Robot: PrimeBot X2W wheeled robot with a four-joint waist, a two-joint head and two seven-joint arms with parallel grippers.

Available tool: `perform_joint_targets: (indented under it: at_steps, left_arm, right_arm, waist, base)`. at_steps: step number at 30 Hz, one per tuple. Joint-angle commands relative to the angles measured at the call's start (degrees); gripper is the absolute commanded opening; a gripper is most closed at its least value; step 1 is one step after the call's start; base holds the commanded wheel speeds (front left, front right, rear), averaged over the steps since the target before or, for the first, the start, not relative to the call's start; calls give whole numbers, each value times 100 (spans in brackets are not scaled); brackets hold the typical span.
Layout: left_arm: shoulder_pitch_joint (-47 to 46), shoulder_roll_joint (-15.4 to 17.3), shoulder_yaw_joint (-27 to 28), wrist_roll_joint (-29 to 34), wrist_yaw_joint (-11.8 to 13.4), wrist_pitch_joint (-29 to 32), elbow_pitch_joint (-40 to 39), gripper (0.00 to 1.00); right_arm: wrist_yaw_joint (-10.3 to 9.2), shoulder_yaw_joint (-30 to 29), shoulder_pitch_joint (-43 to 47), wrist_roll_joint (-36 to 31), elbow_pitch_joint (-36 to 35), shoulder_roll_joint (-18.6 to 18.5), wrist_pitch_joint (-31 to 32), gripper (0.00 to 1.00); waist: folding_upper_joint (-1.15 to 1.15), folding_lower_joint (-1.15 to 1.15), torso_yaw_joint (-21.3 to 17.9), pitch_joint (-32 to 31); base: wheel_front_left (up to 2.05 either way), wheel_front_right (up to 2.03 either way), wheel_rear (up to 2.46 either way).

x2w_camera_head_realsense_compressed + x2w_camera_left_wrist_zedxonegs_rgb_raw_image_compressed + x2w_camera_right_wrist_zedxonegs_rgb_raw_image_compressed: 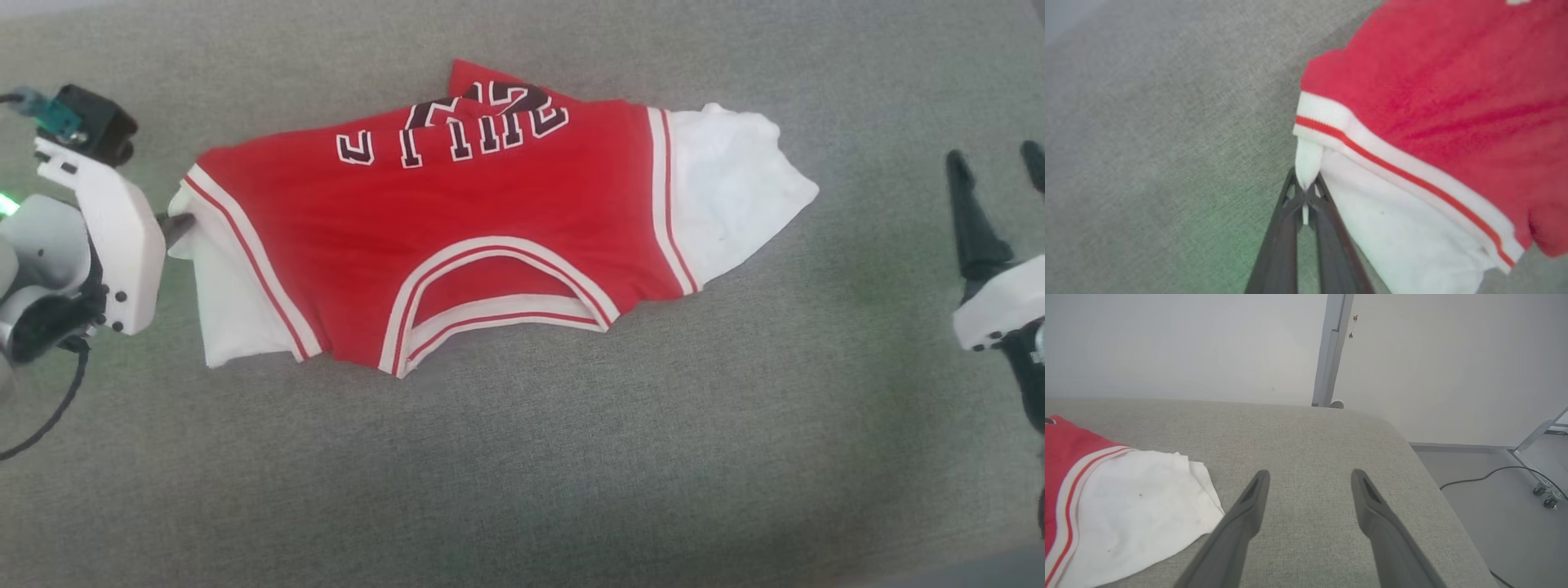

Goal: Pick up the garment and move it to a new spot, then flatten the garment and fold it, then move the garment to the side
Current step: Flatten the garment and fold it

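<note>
The garment (490, 237), a red shirt with white sleeves, striped trim and dark lettering, lies spread across the grey cushioned surface (522, 474), collar toward me. My left gripper (178, 225) at the garment's left edge is shut on a pinch of the white sleeve. In the left wrist view the left gripper (1305, 191) has its tips closed on a tuft of the garment (1425, 102). My right gripper (996, 167) stands open to the right of the garment, apart from it. The right wrist view has the right gripper (1310, 479) open over bare cushion, the garment's white sleeve (1135, 506) to its left.
The cushion's rounded far edge (1384, 422) drops to a pale floor (1502, 490) with a dark cable (1490, 473), a wheeled metal frame (1543, 490) and a grey post (1331, 347) against the wall.
</note>
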Motion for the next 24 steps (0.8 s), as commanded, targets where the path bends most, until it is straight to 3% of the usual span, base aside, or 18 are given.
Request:
perform_joint_targets:
  at_steps: [1,2,3,8,15,17,19,24]
  left_arm:
    - [106,-27,16,51,5,-214,120,43]
    - [155,-53,35,61,-3,-372,177,76]
    - [178,-73,64,67,-8,-532,228,100]
    - [575,-188,213,165,-24,-1802,277,100]
    - [1454,-585,672,-42,487,-3650,-145,100]
    - [1791,-771,975,-298,494,-3890,-419,100]
    - [2090,-826,1289,-222,677,-3980,-646,100]
    - [3099,-1434,2779,849,1060,-3986,-1550,100]
  right_arm:
    - [1,92,42,-71,-48,-28,62,100]
    - [1,176,56,-70,-72,-29,103,100]
    - [1,246,66,-71,-96,-48,154,100]
    - [1,1139,242,128,-366,-407,582,100]
    - [1,2740,358,979,-1011,-1601,1463,100]
    - [0,3116,279,1244,-1200,-1991,1746,100]
    - [1,3437,158,1462,-1390,-2343,1993,100]
    - [1,4019,-241,1881,-1658,-2969,2446,100]
  waist:
    - [0,0,16,-56]
    - [0,0,32,-96]
    - [0,0,53,-136]
    - [0,0,308,-407]
    - [0,0,750,-550]
    - [0,0,878,-538]
    - [0,0,1016,-516]
    - [0,0,1400,-347]
  base:
    - [0,0,0]
    - [0,0,0]
    - [0,0,0]
    - [0,0,0]
    - [0,0,0]
    - [0,0,0]
    - [0,0,0]
    - [0,0,0]
